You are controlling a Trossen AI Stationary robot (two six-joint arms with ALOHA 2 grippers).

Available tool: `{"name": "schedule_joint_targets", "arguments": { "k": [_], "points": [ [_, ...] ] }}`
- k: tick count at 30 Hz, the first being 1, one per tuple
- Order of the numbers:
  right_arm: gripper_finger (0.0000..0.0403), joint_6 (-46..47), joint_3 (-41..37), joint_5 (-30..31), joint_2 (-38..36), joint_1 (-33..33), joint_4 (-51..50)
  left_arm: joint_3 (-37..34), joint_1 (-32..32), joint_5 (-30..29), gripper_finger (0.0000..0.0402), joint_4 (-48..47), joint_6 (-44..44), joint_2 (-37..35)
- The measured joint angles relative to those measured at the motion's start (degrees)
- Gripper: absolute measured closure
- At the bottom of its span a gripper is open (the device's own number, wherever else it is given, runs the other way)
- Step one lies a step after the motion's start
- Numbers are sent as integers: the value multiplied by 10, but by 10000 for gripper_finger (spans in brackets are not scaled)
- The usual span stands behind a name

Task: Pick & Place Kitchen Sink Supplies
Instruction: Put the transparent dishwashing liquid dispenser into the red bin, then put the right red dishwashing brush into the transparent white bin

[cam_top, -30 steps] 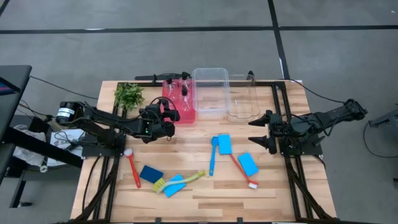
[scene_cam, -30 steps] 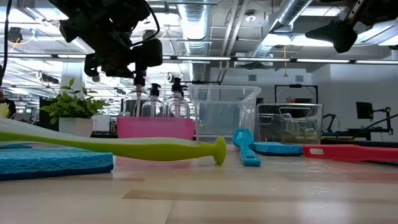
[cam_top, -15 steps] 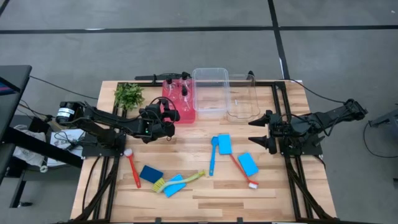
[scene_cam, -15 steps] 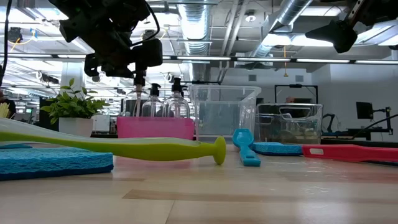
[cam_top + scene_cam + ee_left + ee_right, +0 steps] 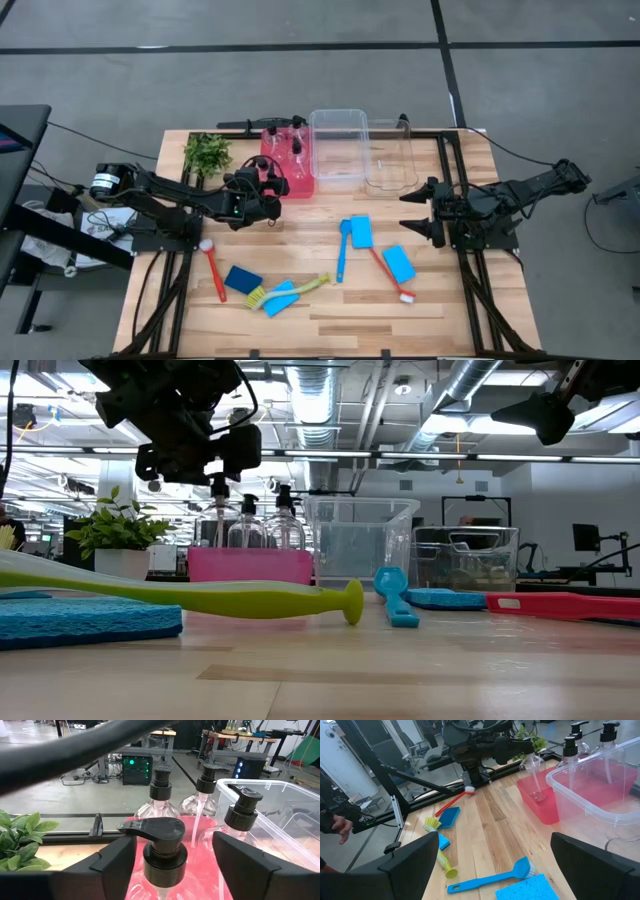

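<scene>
Blue sponges (image 5: 398,263), clear bottles (image 5: 161,857) (black caps), a pink-red tray (image 5: 298,184), pale striped wood table (image 5: 330,315).

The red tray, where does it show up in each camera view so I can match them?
High view: red tray at the table's far edge, right of the plant.
Low view: the tray's pink front wall left of centre, pump bottles standing in it.
Left wrist view: its red floor behind the nearest pump bottle.
Right wrist view: upper right.
Shared landmark: the clear bin beside it.
</scene>
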Motion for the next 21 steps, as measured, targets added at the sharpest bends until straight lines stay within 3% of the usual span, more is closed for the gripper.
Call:
{"name": "schedule_joint_targets", "arguments": {
  "k": [9, 21],
  "points": [
    [26, 0, 0, 0, 0, 0, 0, 0, 0, 0, 94, 3, 0, 0],
    [26, 0, 0, 0, 0, 0, 0, 0, -9, -5, 101, 7, 33, -3]
  ]
}}
